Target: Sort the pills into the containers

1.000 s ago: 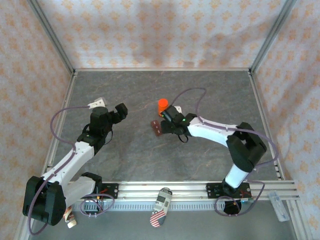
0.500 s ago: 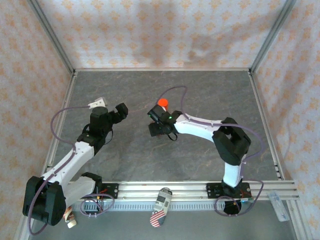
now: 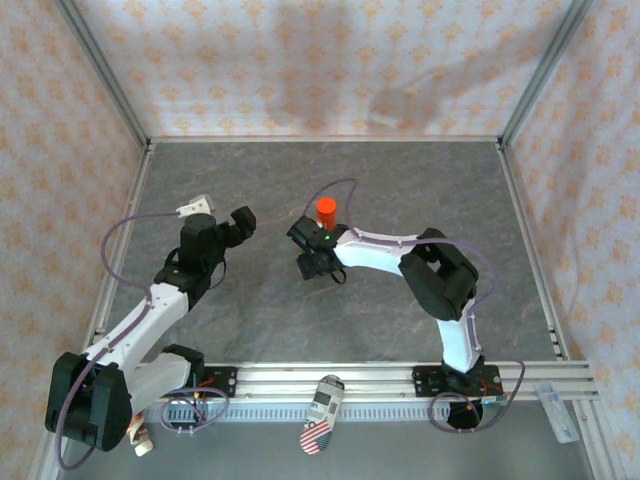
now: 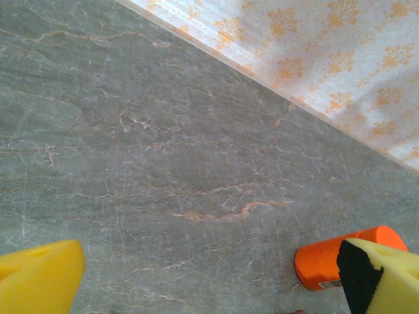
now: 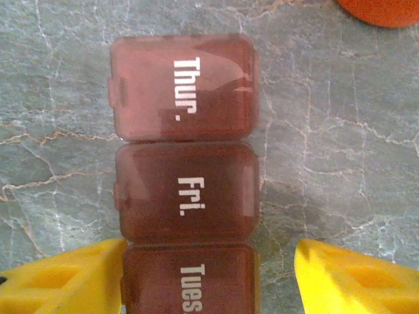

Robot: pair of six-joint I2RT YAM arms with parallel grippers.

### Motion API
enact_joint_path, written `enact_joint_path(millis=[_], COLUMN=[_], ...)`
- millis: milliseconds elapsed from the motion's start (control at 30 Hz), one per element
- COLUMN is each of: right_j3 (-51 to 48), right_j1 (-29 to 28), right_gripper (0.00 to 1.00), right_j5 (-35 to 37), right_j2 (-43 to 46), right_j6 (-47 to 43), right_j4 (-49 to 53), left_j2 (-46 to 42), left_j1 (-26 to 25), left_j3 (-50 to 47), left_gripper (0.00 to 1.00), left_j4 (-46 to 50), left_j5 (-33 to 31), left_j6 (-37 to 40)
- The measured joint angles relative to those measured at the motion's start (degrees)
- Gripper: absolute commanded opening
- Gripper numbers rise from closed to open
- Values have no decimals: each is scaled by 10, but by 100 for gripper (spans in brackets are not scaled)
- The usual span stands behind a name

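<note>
The containers (image 5: 183, 150) are a dark red-brown strip of three lidded boxes marked Thur., Fri. and Tues, lying on the grey table with all lids shut. No pills can be seen. My right gripper (image 5: 209, 281) straddles the Tues box from above. Its left fingertip (image 5: 72, 278) sits against the box's side, and a gap remains on the right, so it is open. In the top view this gripper (image 3: 312, 262) hangs just below the orange bottle (image 3: 325, 208). My left gripper (image 3: 240, 222) stands wide open over bare table, and the orange bottle (image 4: 340, 258) stands well away to its right.
A small white camera sits at the left on my left arm. A flag-patterned object (image 3: 322, 412) rests on the front rail. Patterned walls and a metal frame (image 3: 525, 230) enclose the table.
My right arm has swung left and come over the containers, and its jaws have narrowed. The left arm has not moved.
</note>
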State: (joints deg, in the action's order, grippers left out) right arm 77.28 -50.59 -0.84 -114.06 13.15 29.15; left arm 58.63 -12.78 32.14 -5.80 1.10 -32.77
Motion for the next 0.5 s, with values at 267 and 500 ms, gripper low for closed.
enact_joint_path(millis=[267, 500], right_j3=[5, 11], right_j1=[0, 0], right_gripper=[59, 46], right_j5=[3, 5], right_j2=[-2, -10], right_j6=[-4, -3], right_j4=[0, -1], left_j2=[0, 0], left_j1=[0, 0], left_j3=[0, 0], left_gripper=[100, 100], left_j4=[0, 0], left_j5=[0, 0], left_j6=[0, -1])
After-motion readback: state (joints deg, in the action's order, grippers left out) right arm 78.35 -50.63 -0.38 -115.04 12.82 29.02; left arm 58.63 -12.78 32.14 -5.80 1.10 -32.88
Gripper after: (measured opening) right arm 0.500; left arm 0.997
